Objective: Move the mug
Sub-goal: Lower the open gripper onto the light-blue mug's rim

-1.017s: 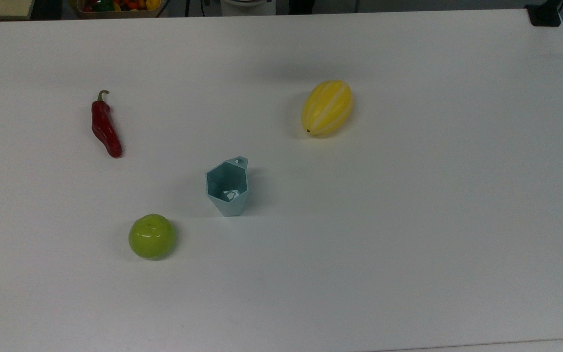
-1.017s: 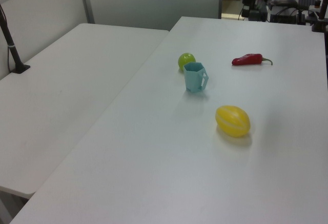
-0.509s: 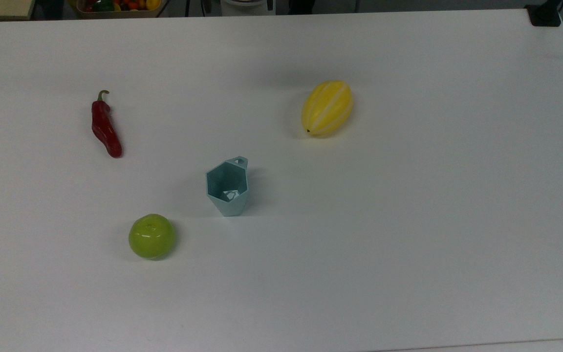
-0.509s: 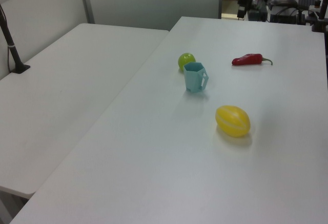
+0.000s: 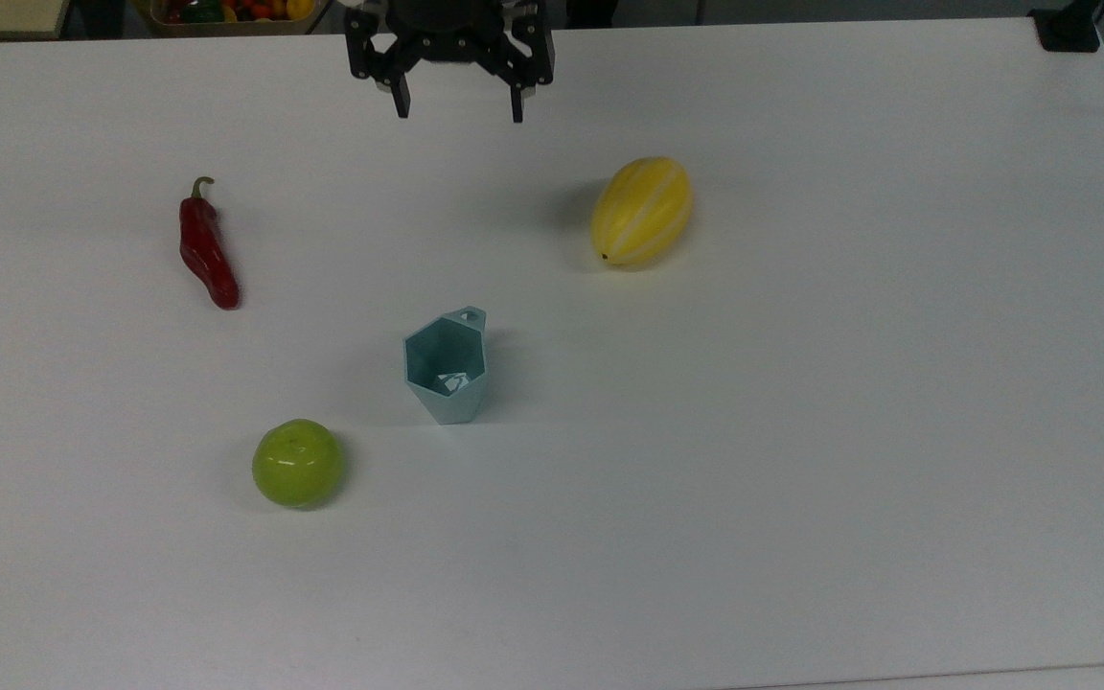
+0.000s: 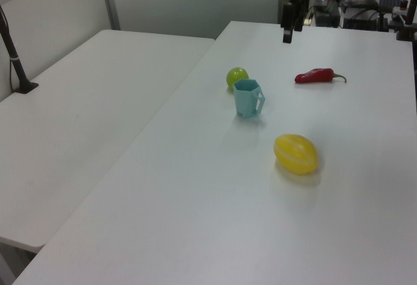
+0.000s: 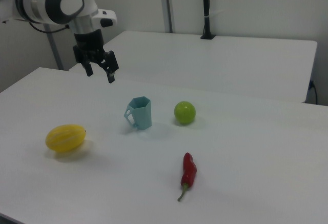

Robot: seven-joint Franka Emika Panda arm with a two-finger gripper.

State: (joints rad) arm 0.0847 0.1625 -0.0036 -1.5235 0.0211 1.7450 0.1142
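Observation:
The pale teal mug (image 5: 447, 369) stands upright near the middle of the white table (image 5: 801, 383), its small handle pointing toward the top view's upper edge. The mug (image 6: 248, 98) sits just right of a green apple in the left view, and the mug (image 7: 140, 113) shows its handle on the right view's left. My black gripper (image 5: 457, 107) hangs open over the far edge of the table, well away from the mug, with nothing between its fingers. The gripper (image 7: 99, 73) hovers above the table, up and left of the mug in the right view; in the left view the gripper (image 6: 289, 29) is beyond it.
A green apple (image 5: 297, 463) lies close to the mug on the top view's lower left. A red chili pepper (image 5: 206, 247) lies at the top view's left, and a yellow melon (image 5: 641, 211) at its upper right. A second white table (image 6: 78, 122) adjoins in the left view.
My gripper has come into view over the table's far edge and its shadow has grown beside the melon. The mug and the fruit have not moved.

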